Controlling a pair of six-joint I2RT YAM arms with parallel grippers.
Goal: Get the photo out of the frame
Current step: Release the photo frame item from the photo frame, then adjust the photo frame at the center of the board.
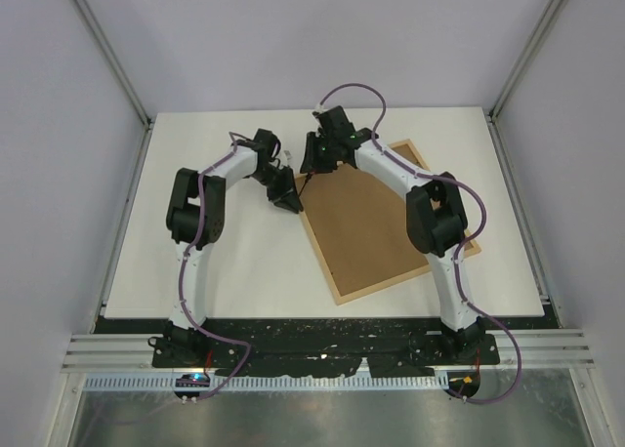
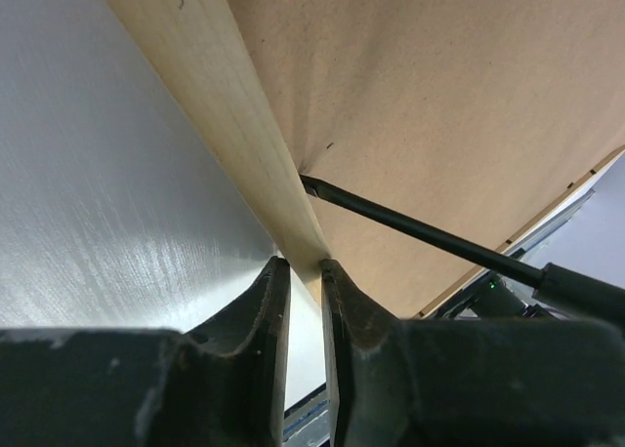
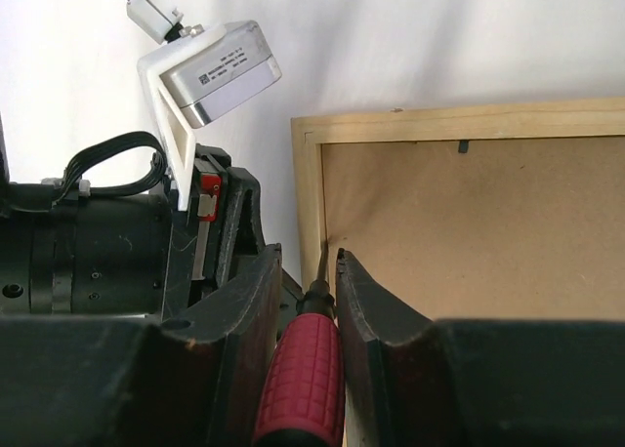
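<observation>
Surface: a white table (image 1: 225, 271) between pale walls.
Frame: the frame (image 1: 376, 234) lies back up and askew, right of the table's centre.
Left gripper: the left gripper (image 2: 303, 264) has its fingers nearly together, nipping the frame's wood strip at the left edge.
Right gripper: the right gripper (image 3: 311, 271) pinches a red-handled screwdriver (image 3: 305, 369).
Screwdriver tip: it sits in the seam between the wood strip and the backing board (image 3: 469, 232).

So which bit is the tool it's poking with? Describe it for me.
Find the big wooden frame lying brown back up on the white table. At its far-left edge, the right pincer grips a screwdriver: no other thing has its ribbed red handle and thin black shaft.
</observation>
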